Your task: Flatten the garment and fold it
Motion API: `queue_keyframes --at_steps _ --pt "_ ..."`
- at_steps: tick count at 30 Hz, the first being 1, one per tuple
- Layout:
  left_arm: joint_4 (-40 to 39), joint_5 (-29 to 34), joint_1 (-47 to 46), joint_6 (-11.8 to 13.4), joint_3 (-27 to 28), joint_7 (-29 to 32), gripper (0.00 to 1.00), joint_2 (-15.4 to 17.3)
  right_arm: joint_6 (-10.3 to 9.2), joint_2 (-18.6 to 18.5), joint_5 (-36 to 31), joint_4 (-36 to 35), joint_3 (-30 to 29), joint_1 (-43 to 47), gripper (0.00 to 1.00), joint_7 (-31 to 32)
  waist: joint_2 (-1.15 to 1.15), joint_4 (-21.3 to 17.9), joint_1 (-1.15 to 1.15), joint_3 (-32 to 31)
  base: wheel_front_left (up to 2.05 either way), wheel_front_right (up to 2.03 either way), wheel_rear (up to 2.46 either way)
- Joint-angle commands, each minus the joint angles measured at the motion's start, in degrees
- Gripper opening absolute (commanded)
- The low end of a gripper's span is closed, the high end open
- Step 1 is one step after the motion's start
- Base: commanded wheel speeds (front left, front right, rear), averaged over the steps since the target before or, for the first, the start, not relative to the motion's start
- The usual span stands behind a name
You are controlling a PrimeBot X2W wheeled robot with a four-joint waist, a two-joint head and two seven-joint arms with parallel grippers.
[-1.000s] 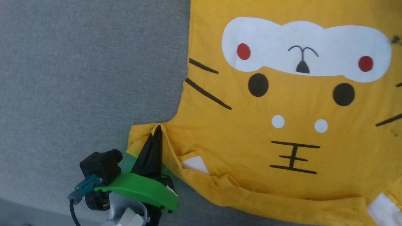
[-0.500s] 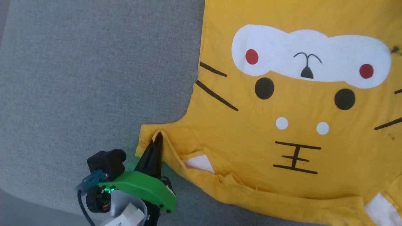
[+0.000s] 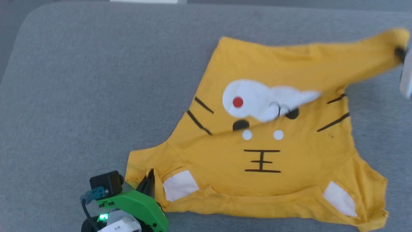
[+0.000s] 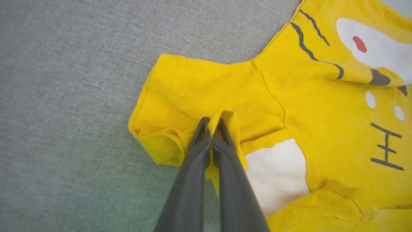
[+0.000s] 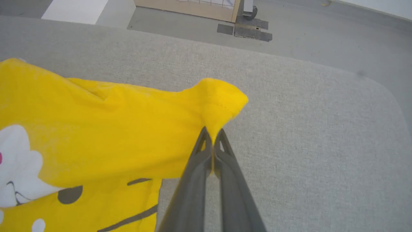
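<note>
Flattening is judged to be the step in hand: the garment [image 3: 273,154], a bright yellow T-shirt with a tiger-face print, is spread print-up on the grey worktop [image 3: 96,80] and is held at 2 points. The left gripper [image 4: 210,124] is clenched on a pinched ridge of cloth by the near sleeve [image 4: 167,106], low against the worktop. The right gripper [image 5: 212,137] is clamped on a far hem corner [image 5: 222,96], which is lifted and drawn out so that a flap is laid across part of the white patch [image 3: 257,100]. Next, the raised corner is probably to be let go by the right gripper. The cloth is seen as thin, soft jersey with stitched edges, the printed patches as matte and flat. The worktop is covered in a felt-like weave and is rounded at its corners.
</note>
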Motion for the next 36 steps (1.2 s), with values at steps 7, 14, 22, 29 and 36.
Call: queue_keyframes --at_steps 7,14,22,29,36 --pt "1.2 -1.0 1.6 0.6 0.3 1.3 0.0 0.8 -0.09 3.4 3.4 -13.0 -7.4 28.8 0.0 2.6 0.0 -9.7 0.0 -12.9 0.0 0.0 0.0" --pt "2.9 -1.8 2.2 0.6 0.0 2.0 0.0 0.8 -0.09 10.9 4.4 -17.6 -7.2 48.4 0.0 7.4 0.0 -8.9 0.0 -14.7 0.0 0.0 0.0" --pt "4.2 -2.4 2.9 0.6 -0.2 2.3 0.0 0.7 -0.09 14.3 4.4 -18.6 -7.8 52.8 1.0 6.3 0.0 -8.3 0.0 -15.7 0.0 0.0 0.0" --pt "3.9 -2.7 3.2 1.2 0.9 1.9 0.0 1.3 -0.09 16.4 7.9 -25.6 -16.2 44.9 1.0 -0.9 0.0 -7.8 0.0 -16.2 0.0 0.0 0.0" --pt "1.9 -2.6 2.8 1.9 1.9 1.5 0.0 1.8 -0.09 14.1 3.3 -23.5 -9.6 31.1 1.0 -5.1 0.0 -7.3 0.0 -13.2 0.0 0.0 0.0"
